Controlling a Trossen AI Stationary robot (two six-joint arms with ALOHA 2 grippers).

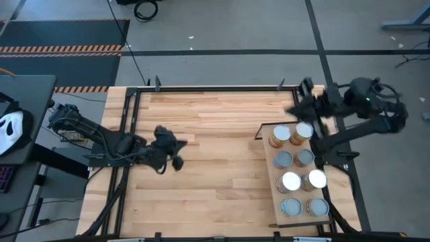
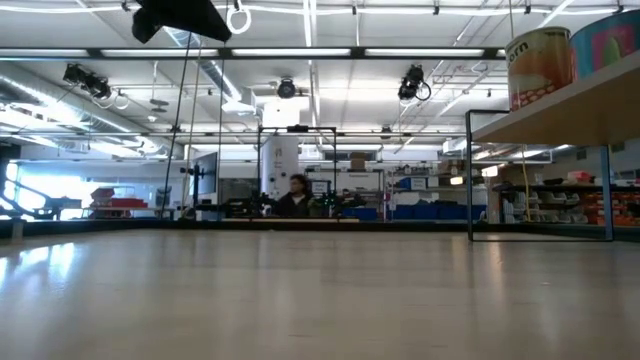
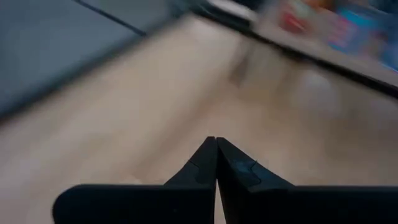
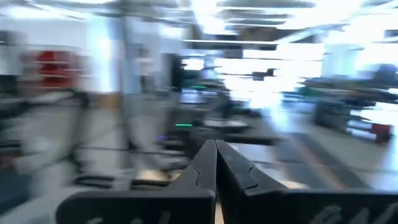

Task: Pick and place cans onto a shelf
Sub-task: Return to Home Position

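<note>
Several cans (image 1: 290,181) stand upright in two rows on the pale wooden shelf (image 1: 272,176) at the table's right side; most have silver tops and two at the far end (image 1: 280,136) have orange-brown sides. In the low view the shelf (image 2: 560,115) shows raised at the right, with a can (image 2: 538,65) on it. My left gripper (image 1: 176,153) hovers shut over the table's left half; the left wrist view shows its fingers (image 3: 216,144) closed on nothing. My right gripper (image 1: 300,107) is raised beyond the shelf's far end, shut and empty (image 4: 216,146).
The slatted wooden tabletop (image 1: 215,175) lies bare between my left gripper and the shelf. A black metal frame (image 1: 127,114) runs along the table's left and far edges. A person (image 2: 297,197) sits far off in the room beyond the table.
</note>
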